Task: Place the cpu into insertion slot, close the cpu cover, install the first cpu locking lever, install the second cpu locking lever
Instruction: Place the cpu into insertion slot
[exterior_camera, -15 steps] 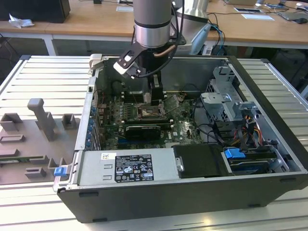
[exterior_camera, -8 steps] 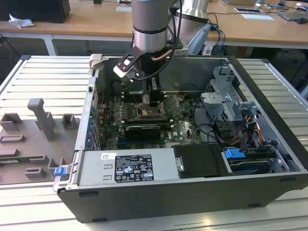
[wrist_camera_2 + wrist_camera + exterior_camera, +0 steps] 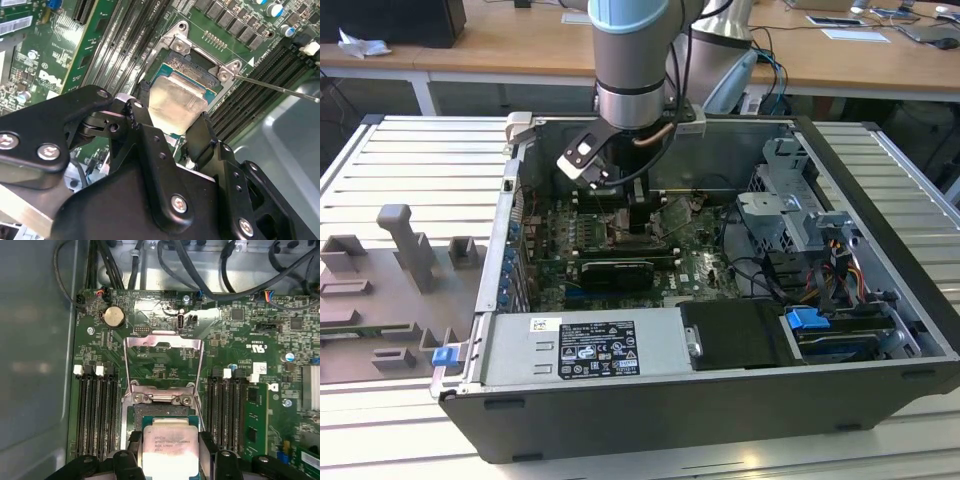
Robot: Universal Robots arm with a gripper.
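Claw (image 3: 172, 116) clenched: my two black fingers (image 3: 201, 135) press on opposite edges of the chip (image 3: 177, 100), which sits between them with its silvery face up. In the first wrist view its green rim pokes out just past my fingertips.

Right under the chip lies the socket (image 3: 129, 424), a dark square with a metal rim set in the green board (image 3: 165, 365). The chip covers most of it, and a dark strip of socket shows beside it. Whether the chip's underside touches the socket I cannot tell.

Beyond the socket, on the side away from me, the cover (image 3: 162, 342) is swung open on its hinge. It is a thin silvery frame, and the board shows through its cut-out middle. Long black memory slots (image 3: 95, 410) run along both sides of the socket. In the second wrist view a thin metal rod (image 3: 280, 90) runs from a screwed corner of the socket's rim out over those slots. Farther off on the board sits a round coin battery (image 3: 113, 317).

In the exterior view my arm (image 3: 630, 60) reaches straight down into an open computer case (image 3: 720, 400) lying on its side on a slatted metal worktop (image 3: 410, 150). Grey blocks (image 3: 410, 250) lie on the worktop to the exterior view's left of the case.
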